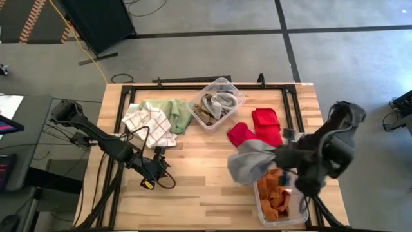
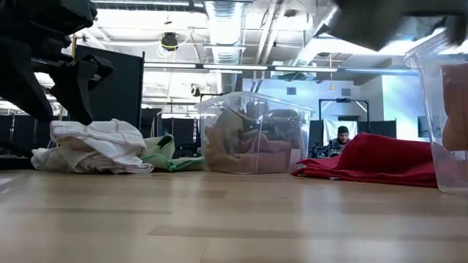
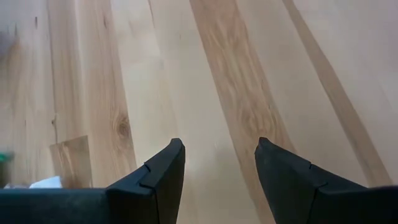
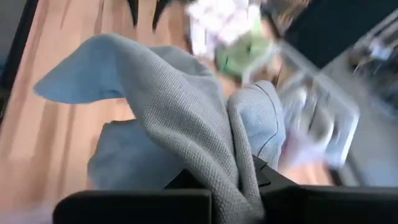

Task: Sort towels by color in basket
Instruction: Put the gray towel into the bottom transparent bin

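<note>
My right gripper (image 1: 278,156) is shut on a grey towel (image 1: 251,162), held in the air near the table's right side, above the edge of the red towels (image 1: 261,127). My left gripper (image 3: 221,168) stands open over bare wood at the near left, with nothing between its fingers. White-checked towels (image 1: 149,124) and a pale green towel (image 1: 181,113) lie bunched on the far left of the table. A clear bin (image 1: 219,103) at the far middle holds tan and grey towels. Another clear bin (image 1: 278,201) at the near right holds orange towels. My right gripper pinches a bunched fold of the grey towel (image 4: 239,171) between its two fingers; I cannot tell how many layers. The towel is lifted clear of the table and droops slack, away from the fingers and toward the table's middle.
Bare wood lies open across the table's near middle and near left. The two clear bins and the towel piles take up the far side and the right. Dark frame bars run along the table's far and left edges.
</note>
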You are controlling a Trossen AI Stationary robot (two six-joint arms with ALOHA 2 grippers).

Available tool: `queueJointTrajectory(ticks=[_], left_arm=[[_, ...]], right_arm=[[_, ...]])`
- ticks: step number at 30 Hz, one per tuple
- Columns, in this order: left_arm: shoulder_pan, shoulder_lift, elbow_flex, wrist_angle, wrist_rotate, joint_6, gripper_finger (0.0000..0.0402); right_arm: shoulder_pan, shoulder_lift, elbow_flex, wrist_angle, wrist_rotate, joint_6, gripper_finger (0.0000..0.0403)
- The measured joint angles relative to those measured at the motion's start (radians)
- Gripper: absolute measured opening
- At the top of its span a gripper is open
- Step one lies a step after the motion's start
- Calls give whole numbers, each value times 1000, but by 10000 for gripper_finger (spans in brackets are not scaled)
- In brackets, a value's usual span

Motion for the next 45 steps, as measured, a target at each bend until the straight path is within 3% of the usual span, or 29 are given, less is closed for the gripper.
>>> queueJointTrajectory(ticks=[2, 7, 19, 35, 40, 45], left_arm=[[0, 0, 0, 0, 0, 0, 185], [0, 0, 0, 0, 0, -5, 185], [11, 0, 0, 1, -4, -1, 185], [42, 0, 0, 43, -3, 30, 185], [42, 0, 0, 41, -2, 30, 185], [42, 0, 0, 25, 2, 31, 185]], right_arm=[[40, -16, -1, -87, -55, 143, 39], [110, -51, -45, -77, -202, 281, 39], [102, 31, -304, -38, -652, 545, 39], [-46, 292, -572, 586, -862, 300, 40], [-78, 380, -584, 643, -966, 268, 41], [-82, 360, -584, 622, -989, 289, 60]])
